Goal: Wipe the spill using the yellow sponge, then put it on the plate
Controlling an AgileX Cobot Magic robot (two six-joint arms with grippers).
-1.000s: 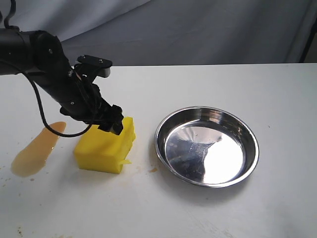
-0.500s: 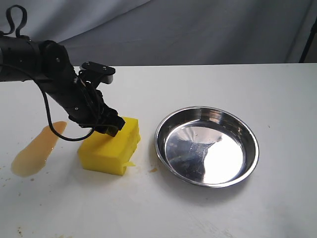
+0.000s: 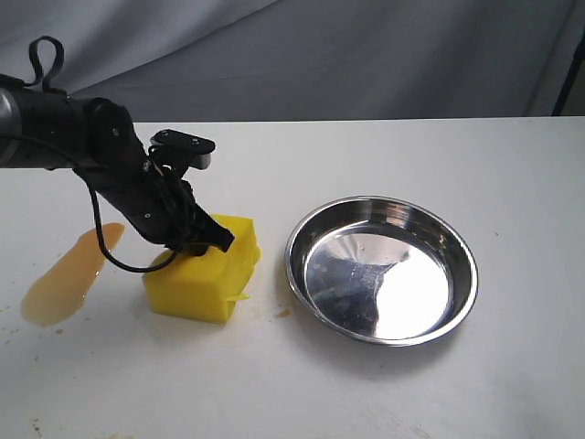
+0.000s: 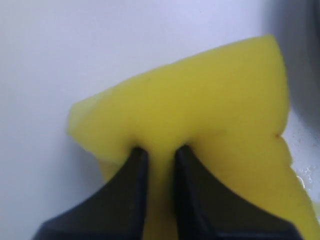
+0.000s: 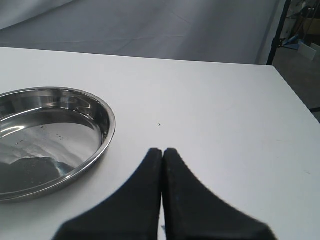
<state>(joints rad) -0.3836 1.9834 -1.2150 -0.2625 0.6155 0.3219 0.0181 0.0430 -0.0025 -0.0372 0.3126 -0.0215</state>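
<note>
The yellow sponge [image 3: 206, 273] rests on the white table between the spill and the plate, tilted slightly. My left gripper [image 3: 199, 240] is shut on the sponge [image 4: 200, 115], its black fingers pinching a fold of foam from above [image 4: 161, 150]. The amber spill [image 3: 66, 277] lies on the table to the left of the sponge, apart from it. The shiny steel plate [image 3: 462, 242] sits to the right and holds nothing; its rim [image 5: 107, 132] also shows in the right wrist view. My right gripper [image 5: 163, 150] is shut on nothing, over bare table beside the plate.
A small yellow crumb and an orange speck [image 3: 283, 313] lie between sponge and plate. A grey cloth backdrop [image 3: 366, 55] hangs behind the table. The table's right edge [image 5: 295, 100] is near my right gripper. A black cable [image 3: 91, 219] loops from the left arm.
The left arm has moved straight down, nudging the sponge a little toward the plate. Its gripper has closed on the sponge. The plate and spill have not moved.
</note>
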